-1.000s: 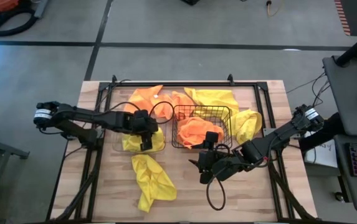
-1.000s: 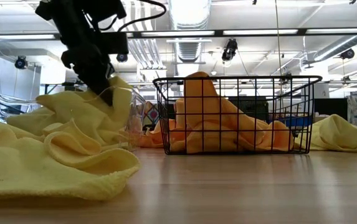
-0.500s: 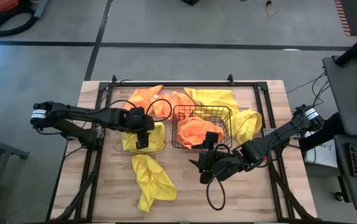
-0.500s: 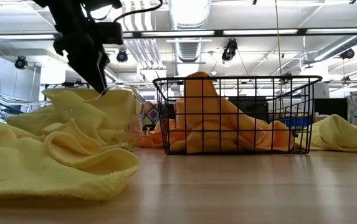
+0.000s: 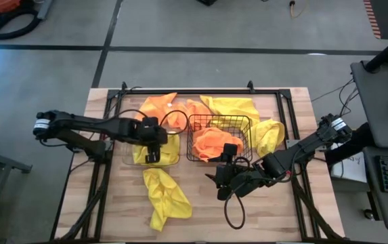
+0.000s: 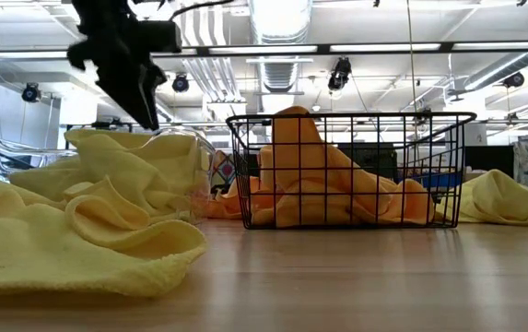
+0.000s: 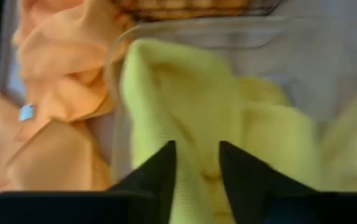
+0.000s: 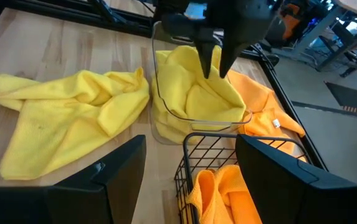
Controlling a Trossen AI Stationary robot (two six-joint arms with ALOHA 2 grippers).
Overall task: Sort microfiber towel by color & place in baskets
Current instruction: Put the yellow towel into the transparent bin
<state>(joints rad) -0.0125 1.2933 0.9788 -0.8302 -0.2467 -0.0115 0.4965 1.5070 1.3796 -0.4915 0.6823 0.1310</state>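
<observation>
**Sorting roughly half done, loose towels left on all sides**

From my seat, starting at the left of the counter (image 5: 200,217): my left gripper (image 5: 149,150) hangs over the clear bin (image 8: 194,118), its fingers (image 7: 159,171) narrowly parted and holding nothing. Yellow cloth (image 8: 194,93) sits heaped in that bin, so I count at least one yellow towel as sorted there.

At 6 o'clock from the clear bin, a yellow towel (image 5: 163,196) lies crumpled on the boards, not yet binned. At 12 o'clock from it, orange towels (image 5: 160,107) lie loose along the far edge.

Just right of the clear bin stands the wire basket (image 5: 248,125), with orange cloth (image 5: 210,142) piled inside; how many pieces, I cannot tell. Beyond it at 12 o'clock lies a yellow towel (image 5: 234,107), and at its 3 o'clock another yellow one (image 5: 268,135).

My right gripper (image 5: 222,177) waits at 6 o'clock from the wire basket, fingers (image 8: 113,180) partly open and empty.

I judge three yellows and the far orange ones remain.
</observation>
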